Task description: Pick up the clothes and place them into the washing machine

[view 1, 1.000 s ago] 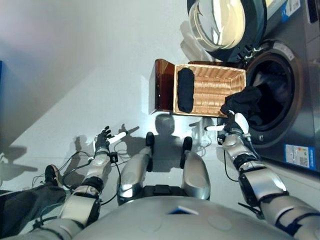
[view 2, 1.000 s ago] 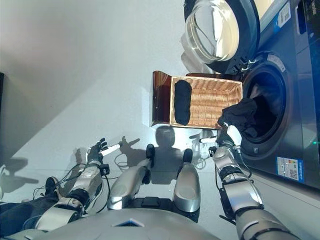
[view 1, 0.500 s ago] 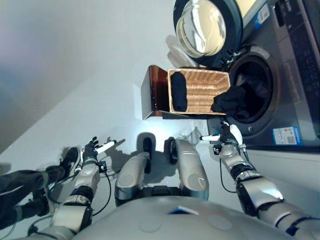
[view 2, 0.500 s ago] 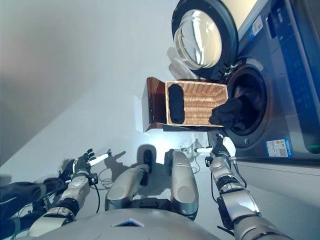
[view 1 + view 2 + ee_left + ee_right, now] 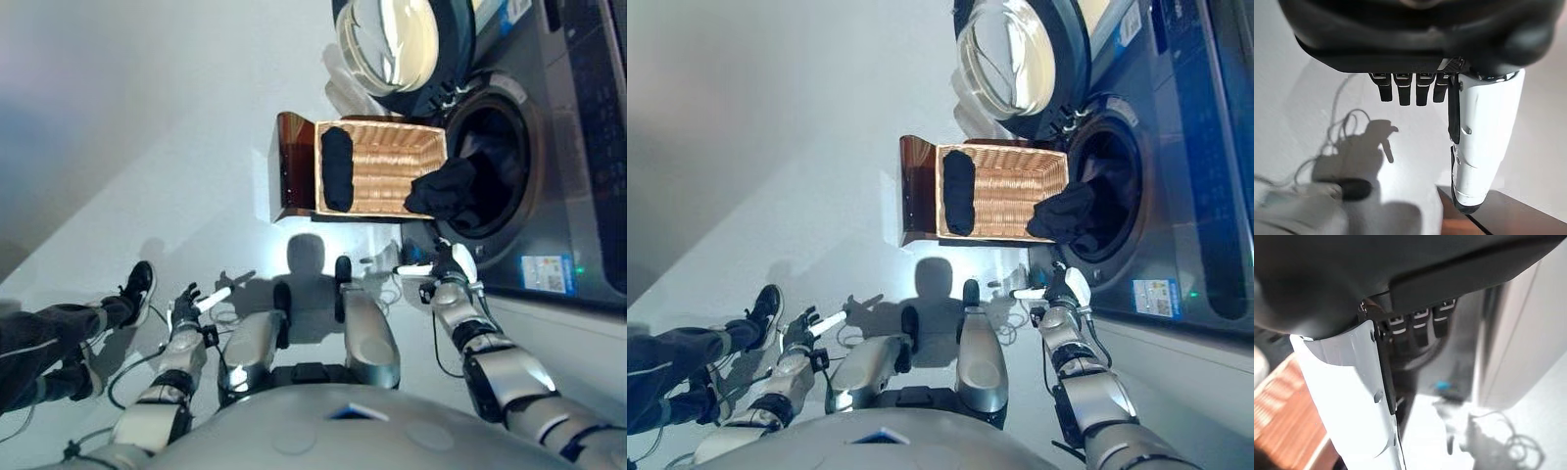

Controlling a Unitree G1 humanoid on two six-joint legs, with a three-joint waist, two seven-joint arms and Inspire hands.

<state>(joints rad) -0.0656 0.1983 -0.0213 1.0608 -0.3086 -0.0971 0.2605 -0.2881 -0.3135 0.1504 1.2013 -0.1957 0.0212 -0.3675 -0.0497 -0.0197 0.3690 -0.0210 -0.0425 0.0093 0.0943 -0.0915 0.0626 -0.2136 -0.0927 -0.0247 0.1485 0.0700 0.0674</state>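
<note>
Since half a second ago the whole scene has slid in the head views, which is the camera turning; the black garment (image 5: 443, 190) hangs as before over the basket's end at the lip of the washing machine (image 5: 549, 147) drum, partly inside the opening, and no hand holds it. A second dark garment (image 5: 336, 168) lies across the far left end of the wicker basket (image 5: 382, 176), flat on the weave. The basket sits on a raised brown stand, its right end touching the machine's front below the open round door (image 5: 392, 44), with a brown panel (image 5: 292, 166) standing at its left end.

The right hand (image 5: 446, 266) hangs just below the draped garment, clear of it, thumb pointing left and fingers loosely straight, gripping nothing. The left hand (image 5: 188, 302) has drifted lower on the far left, spread and empty above the floor, well apart from the basket.

The right wrist view shows short straight fingers (image 5: 1420, 323) and the white thumb cover, with the basket's weave blurred to one side and the machine's pale front beyond; the left wrist view shows the same relaxed fingers (image 5: 1405, 90) over bare floor (image 5: 1312, 88), with a dark brown edge in one corner.

A person's leg and shoe (image 5: 137, 284) now reach in closer beside the left arm. Open floor lies between the left hand and the basket.
</note>
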